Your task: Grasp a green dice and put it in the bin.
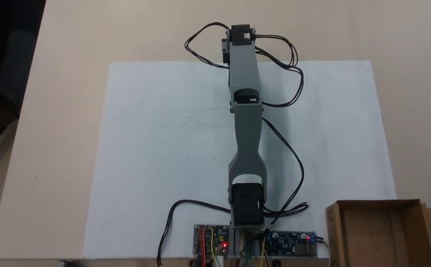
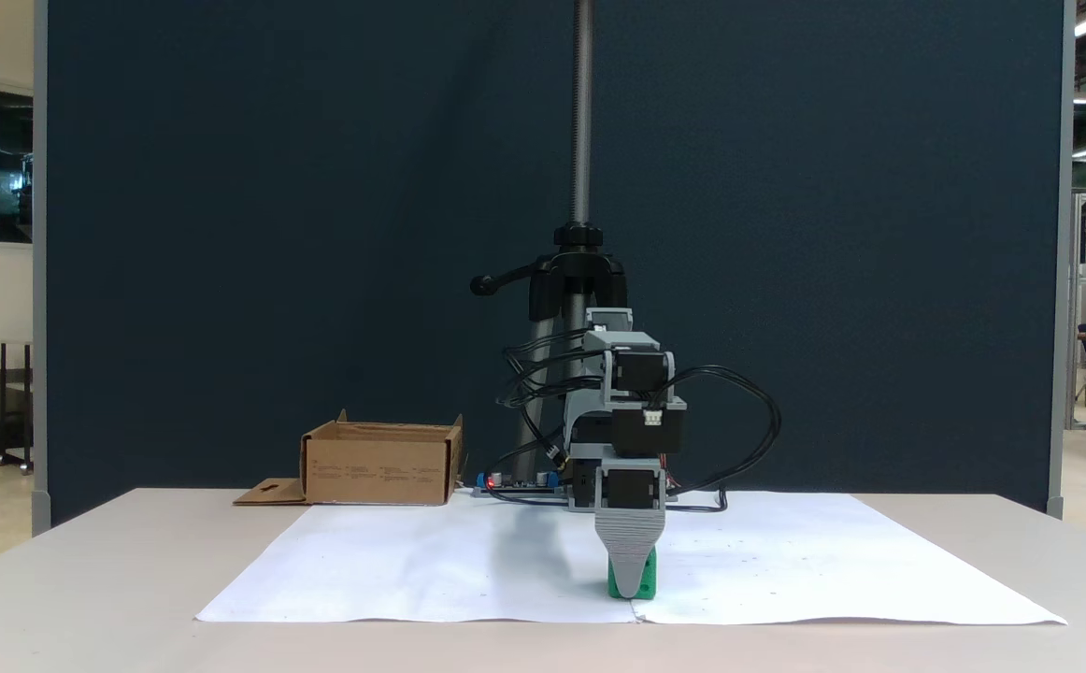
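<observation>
A white paper sheet (image 2: 468,561) covers the table's middle. The brown cardboard bin (image 2: 377,462) stands left of centre, open-topped, flap lying flat. Lower centre, the gripper (image 2: 631,589) points down, its ribbed grey jaw masking the bright green dice (image 2: 649,572); its opening cannot be made out.

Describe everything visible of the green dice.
In a fixed view the green dice is a small bright green cube sitting on the white paper near its front edge. The hand has its grey ridged finger straight in front of it, hiding its middle; green shows on either side. Pips cannot be made out.
</observation>
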